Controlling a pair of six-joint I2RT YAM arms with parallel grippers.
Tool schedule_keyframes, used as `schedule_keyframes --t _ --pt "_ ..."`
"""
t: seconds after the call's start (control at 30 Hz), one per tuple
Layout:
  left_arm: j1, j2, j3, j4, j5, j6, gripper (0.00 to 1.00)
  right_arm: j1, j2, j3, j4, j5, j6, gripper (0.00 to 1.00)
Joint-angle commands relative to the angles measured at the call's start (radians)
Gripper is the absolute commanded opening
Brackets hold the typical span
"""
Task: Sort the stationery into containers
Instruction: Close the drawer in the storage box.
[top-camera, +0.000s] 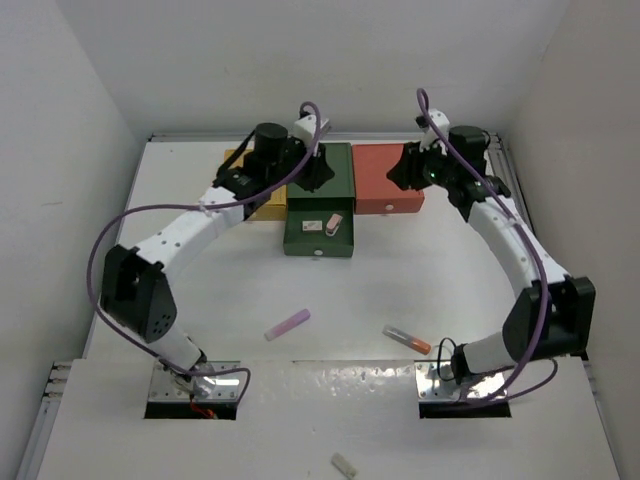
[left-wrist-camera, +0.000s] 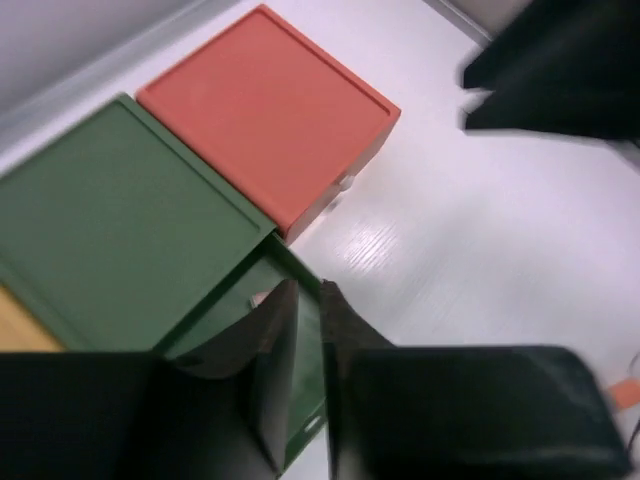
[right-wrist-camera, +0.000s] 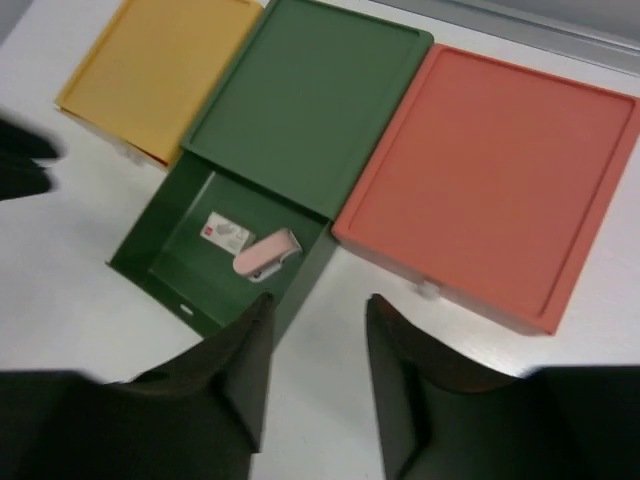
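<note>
Right wrist view: my right pincer (right-wrist-camera: 320, 305) stands open, its two dark fingers apart with only bare white table (right-wrist-camera: 320, 420) between them, gripping nothing. Just beyond the fingertips sits the salmon red box (right-wrist-camera: 500, 180), shut. Touching its left side is the dark green box (right-wrist-camera: 310, 100), whose drawer (right-wrist-camera: 170, 265) stands open just ahead of my left-hand finger. In the drawer lie a flat white eraser (right-wrist-camera: 228, 232) with a pink mark and, just beside it, a tilted pale pink piece (right-wrist-camera: 267, 253); I cannot tell what kind of item that is. Farther left is the mustard yellow box (right-wrist-camera: 160, 70), its far corner cut off by the frame.

My left pincer (left-wrist-camera: 308, 290) hovers over the open green drawer, its fingers nearly together with a thin empty gap, holding nothing. That view is blurred, and the fingers hide most of the drawer.

From above, a lilac stick (top-camera: 287, 323) and a clear orange-tipped tube (top-camera: 407, 339) lie on the table near my bases, well apart from both pincers.
</note>
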Motion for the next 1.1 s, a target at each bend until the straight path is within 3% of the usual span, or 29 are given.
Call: schedule_keyframes --t 0.0,0.03,0.1,0.27,0.43,0.67,1.07 --pt "0.029 -0.093 -0.047 -0.118 0.131 0.147 0.19 0.022 0.093 0.109 0.121 -0.014 0.102 0.38" --pt "0.032 -0.108 -0.078 -0.125 0.148 0.193 0.05 0.027 0.145 0.129 0.132 -0.019 0.111 0.35" --pt "0.035 -0.163 -0.191 -0.135 0.178 0.266 0.00 0.058 0.202 0.193 0.162 -0.020 0.122 0.27" --pt "0.023 -0.268 -0.394 -0.146 0.253 0.390 0.00 0.111 0.429 0.350 0.176 -0.033 0.166 0.17" --pt "-0.013 -0.373 -0.512 -0.155 0.199 0.542 0.00 0.168 0.598 0.482 0.196 -0.083 0.139 0.08" --pt "-0.065 -0.421 -0.627 -0.143 0.144 0.695 0.00 0.229 0.684 0.465 0.250 -0.037 0.084 0.03" --pt "-0.088 -0.320 -0.690 0.001 0.141 0.746 0.00 0.283 0.762 0.442 0.279 0.096 0.045 0.00"
